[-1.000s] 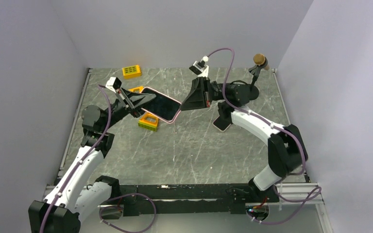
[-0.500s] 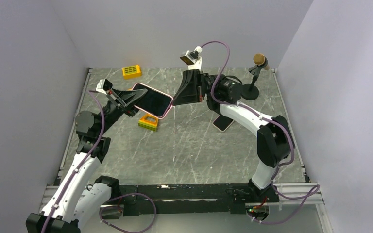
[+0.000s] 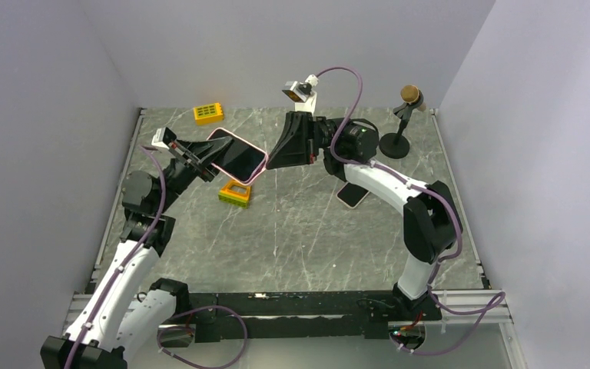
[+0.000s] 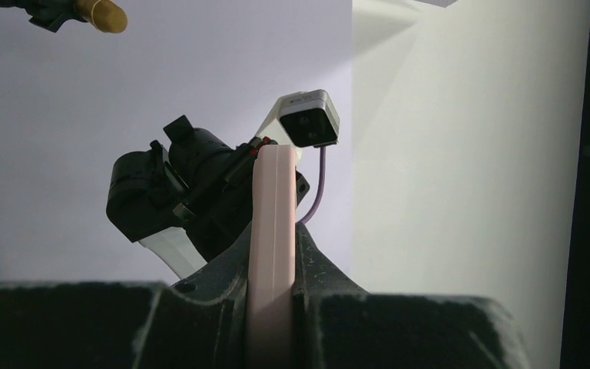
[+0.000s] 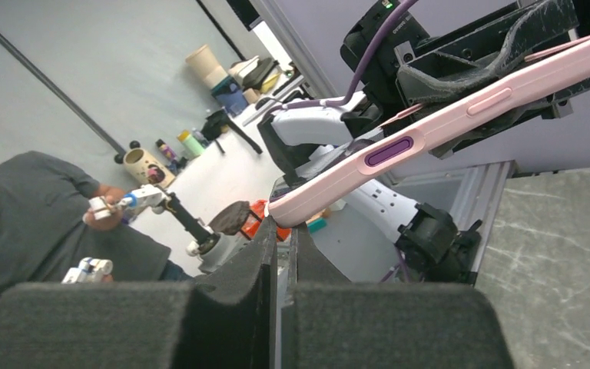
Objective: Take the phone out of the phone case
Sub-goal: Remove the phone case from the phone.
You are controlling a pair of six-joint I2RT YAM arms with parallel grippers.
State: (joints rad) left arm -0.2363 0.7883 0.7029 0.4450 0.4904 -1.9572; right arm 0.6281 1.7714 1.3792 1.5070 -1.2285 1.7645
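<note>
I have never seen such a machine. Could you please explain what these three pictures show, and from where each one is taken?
These are two robot arms, bolted at the near edge of a grey marbled table. The wide picture comes from a fixed camera above. The other two come from a small camera on each wrist, so each shows its own fingers at the bottom.

The left pincer holds a phone in a pink case up in the air. The right pincer is almost closed at the far corner of the case; whether it pinches it, I cannot tell.

On the table are a yellow block, a yellow-orange frame block, a second phone and a microphone on a stand.
</note>
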